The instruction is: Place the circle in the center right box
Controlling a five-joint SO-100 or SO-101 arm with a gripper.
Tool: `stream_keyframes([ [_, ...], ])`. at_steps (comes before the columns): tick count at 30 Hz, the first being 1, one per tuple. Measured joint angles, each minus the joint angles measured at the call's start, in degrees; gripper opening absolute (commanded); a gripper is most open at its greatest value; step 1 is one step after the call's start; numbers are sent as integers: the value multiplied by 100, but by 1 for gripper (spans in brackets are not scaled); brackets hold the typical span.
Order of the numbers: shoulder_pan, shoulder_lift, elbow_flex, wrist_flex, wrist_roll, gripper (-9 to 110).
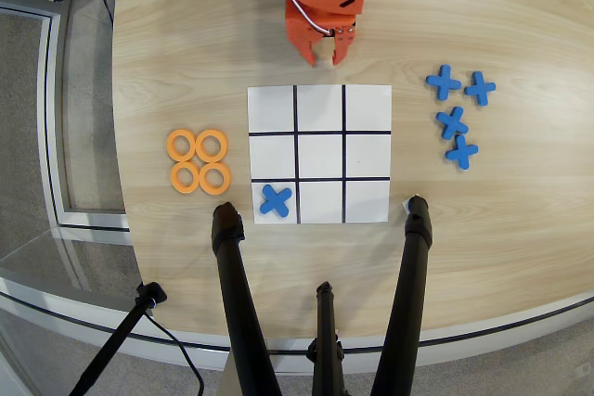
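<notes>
Four orange circles (199,161) lie in a tight two-by-two cluster on the desk (167,34), well left of the grid sheet (319,154) in the overhead view. None is on the board, so the pick has not started. Grouped off to one side, they read as a supply pile, each flat and open to a grasp from above. The center right box (367,156) is empty and ready to receive one. One blue cross (276,199) sits in the bottom left box, and four spare blue crosses (458,115) lie scattered to the right of the sheet. The fingers (322,53) hang above the sheet's top edge, holding nothing; they look slightly parted, though the steep angle makes that uncertain. Black tripod legs (239,294) rise along the near edge.
</notes>
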Motion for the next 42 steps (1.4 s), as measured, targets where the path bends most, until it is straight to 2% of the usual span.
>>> stream_keyframes([
  [23,2048,-5845,-3700,-3094,0,15],
  [31,2470,-7427,-4438,-3401,-176,15],
  [35,2610,-8068,-4755,-3401,-272,20],
  [42,2716,-8815,-5326,-3437,-281,20],
])
